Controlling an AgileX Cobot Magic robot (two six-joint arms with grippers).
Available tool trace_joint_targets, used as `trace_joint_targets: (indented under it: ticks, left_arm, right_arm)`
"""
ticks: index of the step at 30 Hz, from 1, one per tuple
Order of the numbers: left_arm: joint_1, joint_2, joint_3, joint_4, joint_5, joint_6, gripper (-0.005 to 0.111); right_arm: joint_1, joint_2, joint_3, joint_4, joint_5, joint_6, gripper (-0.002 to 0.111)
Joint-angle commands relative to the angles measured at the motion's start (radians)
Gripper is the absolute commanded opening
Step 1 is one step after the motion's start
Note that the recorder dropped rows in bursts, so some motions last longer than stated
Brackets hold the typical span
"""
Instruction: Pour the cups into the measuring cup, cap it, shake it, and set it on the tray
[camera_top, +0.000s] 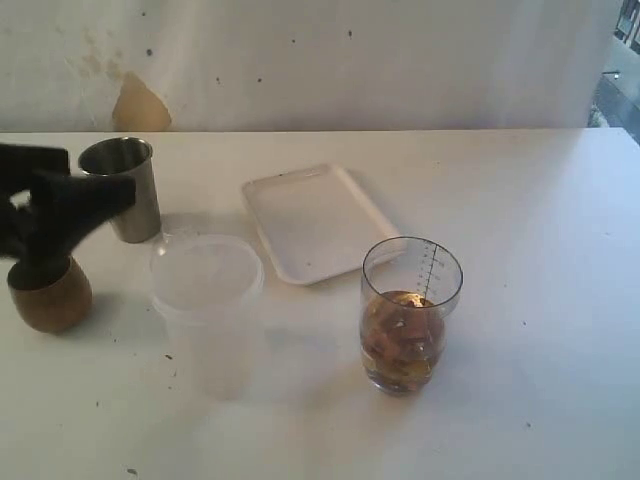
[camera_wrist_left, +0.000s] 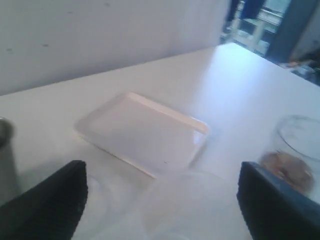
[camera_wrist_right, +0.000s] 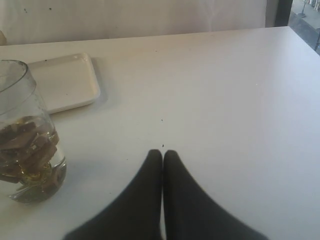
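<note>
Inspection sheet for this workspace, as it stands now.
Surface: white table, scattered dark specks.
Job's things: shiny steel tumbler and round brown wooden cup upright at left; clear graduated measuring cup uncapped, holding brown pieces in liquid; flat white tray, nothing on it.
Clutter: frosted lidded plastic container between wooden cup and measuring cup.
Grippers: left gripper open, holding nothing; right gripper shut, empty.
Cables: nothing seen.
Surroundings: stained white wall behind.

Ext cam high, wrist cams low, close, all share tray (camera_top: 318, 222)
</note>
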Motion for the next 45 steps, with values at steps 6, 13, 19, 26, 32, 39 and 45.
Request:
trace_joint_targets:
  ticks: [6,13,19,26,32,39,45]
  left_arm:
    - [-0.001,0.072,0.132,-0.059,0.109,0.154,0.078]
    - [-0.001,0.187,0.128,-0.059,0.152,0.181,0.089]
    - [-0.001,0.257,0.135,-0.059,0.199,0.232,0.105]
    - [-0.001,0.27,0.176,-0.059,0.195,0.313,0.105]
    - [-0.001,0.27,0.19,-0.059,0.258,0.292,0.105]
    - [-0.001,0.27,0.19,-0.059,0.339,0.292,0.105]
    - [-0.001,0.27,0.137,-0.059,0.23,0.178,0.105]
  right_arm:
    - [-0.005,-0.004,0.005,-0.003,-0.001,0.0,0.0]
    - [-0.005,-0.004,0.005,-0.003,-0.001,0.0,0.0]
    - [-0.005,-0.004,0.005,-0.003,-0.001,0.0,0.0]
    - [-0.005,-0.004,0.005,-0.003,-0.001,0.0,0.0]
    - [-0.005,-0.004,0.005,-0.003,-0.001,0.0,0.0]
    - [-0.005,-0.004,0.005,-0.003,-0.001,0.0,0.0]
    - [-0.005,-0.004,0.005,-0.003,-0.001,0.0,0.0]
